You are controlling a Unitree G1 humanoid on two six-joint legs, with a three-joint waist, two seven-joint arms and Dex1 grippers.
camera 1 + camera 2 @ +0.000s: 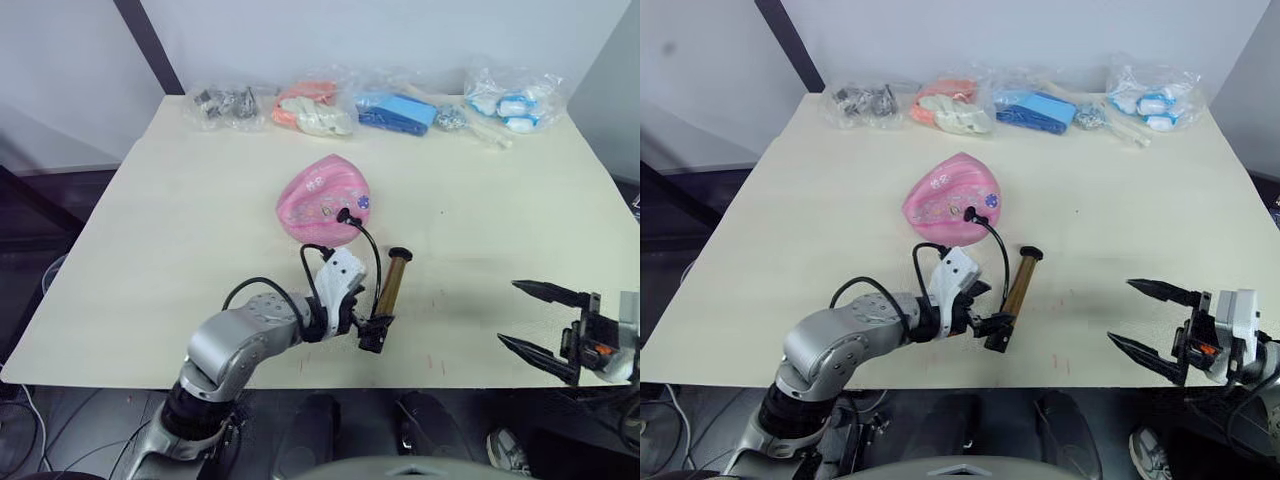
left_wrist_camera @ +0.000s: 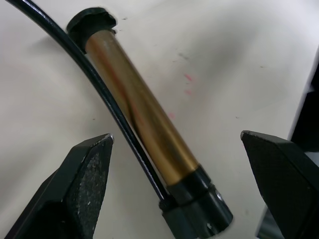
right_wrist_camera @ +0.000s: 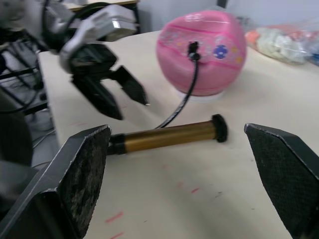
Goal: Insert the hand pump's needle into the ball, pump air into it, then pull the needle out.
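We see the pink ball (image 1: 323,199) sitting near the middle of the table (image 1: 150,250). It looks saggy and dented, so it is soft and will squish and roll if we push it. The thin black hose (image 1: 372,250) runs from the ball to the hand pump (image 1: 389,290), and its tip looks stuck in the ball already.

The pump lies flat on the table, just in front of the ball, near the front edge. Its gold tube looks hard, smooth and a bit slippery, and we think it is light. The black ends look less slippery, so they are better spots to hold. The hose is bendy and may tug the ball.

Our left gripper (image 2: 174,149) is spread wide, one finger on each side of the pump's near end, not touching it. Our right gripper (image 1: 530,318) is spread wide too, holds nothing, and hangs well off to the right by the table's front edge.

There is lots of bare table on both sides of the ball. The plastic bags (image 1: 400,108) lie along the far edge, well away. The pump is close to the front edge, so it could slide off.
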